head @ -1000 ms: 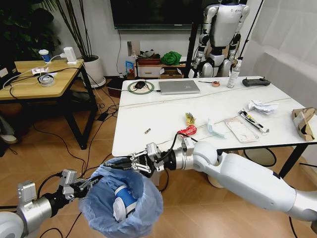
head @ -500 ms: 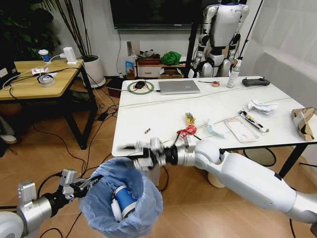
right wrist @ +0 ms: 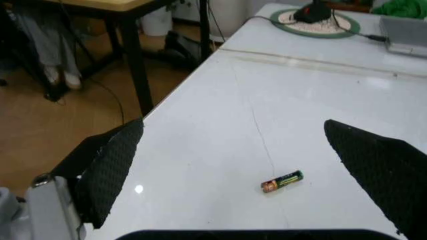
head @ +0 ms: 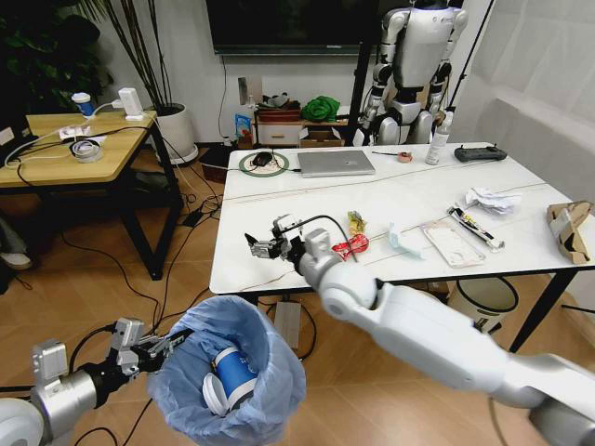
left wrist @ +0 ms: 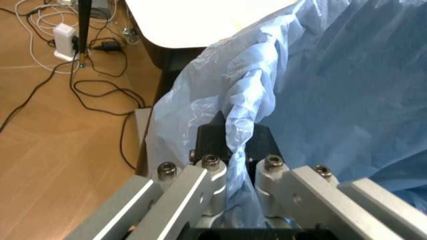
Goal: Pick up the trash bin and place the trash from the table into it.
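Crinkled light-blue plastic lines the trash bin, which I see low at the near left, below the near edge of the table. Inside it lies a blue-banded white paper cup, tipped on its side against the bag. My left gripper reaches in from the near left and pinches the bag at the bin's left rim; in the left wrist view the fingers are pressed together on a bunched fold of that blue plastic.

My right gripper hangs over the table's near left corner with its black pads spread wide and nothing between them. A small battery lies on the white top under the gap, hidden behind the gripper in the head view.

More trash lies on the table. To the right of the gripper sit a red wrapper and, just beyond it, a yellow wrapper. Further right are a pale-blue mask, a flat clear packet, crumpled white paper and a torn brown cardboard box at the right edge. Along the far side stand a grey laptop, a white spray bottle and a black controller.

A cream bin stands on the floor under the table's right side; I cannot tell what is in it.
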You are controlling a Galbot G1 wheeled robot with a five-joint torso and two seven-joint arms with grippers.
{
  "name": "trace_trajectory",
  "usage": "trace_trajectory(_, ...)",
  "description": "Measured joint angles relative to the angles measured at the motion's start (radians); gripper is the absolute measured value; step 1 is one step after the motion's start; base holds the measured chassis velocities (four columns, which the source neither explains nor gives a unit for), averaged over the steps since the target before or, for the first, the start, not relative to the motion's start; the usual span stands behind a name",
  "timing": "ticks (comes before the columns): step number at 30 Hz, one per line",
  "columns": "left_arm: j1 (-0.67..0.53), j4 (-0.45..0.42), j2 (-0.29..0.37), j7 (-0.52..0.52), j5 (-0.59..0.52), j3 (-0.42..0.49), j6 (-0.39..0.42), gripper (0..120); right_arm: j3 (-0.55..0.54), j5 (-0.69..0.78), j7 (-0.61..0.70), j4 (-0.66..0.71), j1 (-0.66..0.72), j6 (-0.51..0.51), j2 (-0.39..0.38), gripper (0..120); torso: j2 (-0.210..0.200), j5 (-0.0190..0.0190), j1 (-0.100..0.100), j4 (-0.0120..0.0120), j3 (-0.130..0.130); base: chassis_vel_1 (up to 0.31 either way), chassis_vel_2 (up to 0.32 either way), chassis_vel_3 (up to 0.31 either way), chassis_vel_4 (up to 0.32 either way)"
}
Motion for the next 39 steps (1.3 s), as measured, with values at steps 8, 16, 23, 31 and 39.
trace_trajectory(8,0.008,-0.001,0.003,0.006,-0.001,-0.011,0.000,0,0.042,0.027,0.011,-0.071,0.014,-0.073,0.040,100,0.000,0.0000,0.000,-0.0003,0.000,0.000,0.000,0.000,0.000)
trace_trajectory(16,0.006,-0.002,0.003,0.008,-0.003,-0.015,-0.001,0,0.046,-0.069,-0.013,-0.161,0.003,-0.077,0.039,100,0.000,0.0003,0.000,-0.0004,0.000,0.000,0.000,0.000,0.000)
trace_trajectory(23,0.003,0.002,0.002,0.008,-0.003,-0.009,-0.002,0,0.045,-0.095,-0.031,-0.203,-0.007,-0.072,0.039,100,0.000,0.0003,0.000,-0.0004,0.000,0.000,0.000,0.000,0.000)
trace_trajectory(31,0.002,0.005,0.002,0.009,-0.004,-0.009,-0.003,0,0.035,-0.108,-0.032,-0.216,-0.014,-0.071,0.041,100,0.000,0.0003,0.000,-0.0003,0.000,0.000,0.000,0.000,0.000)
trace_trajectory(39,0.001,0.007,0.001,0.009,-0.004,-0.009,-0.004,0,0.034,-0.119,-0.032,-0.226,-0.010,-0.067,0.030,100,0.000,0.0000,0.000,-0.0004,0.000,0.000,0.000,0.000,0.000)
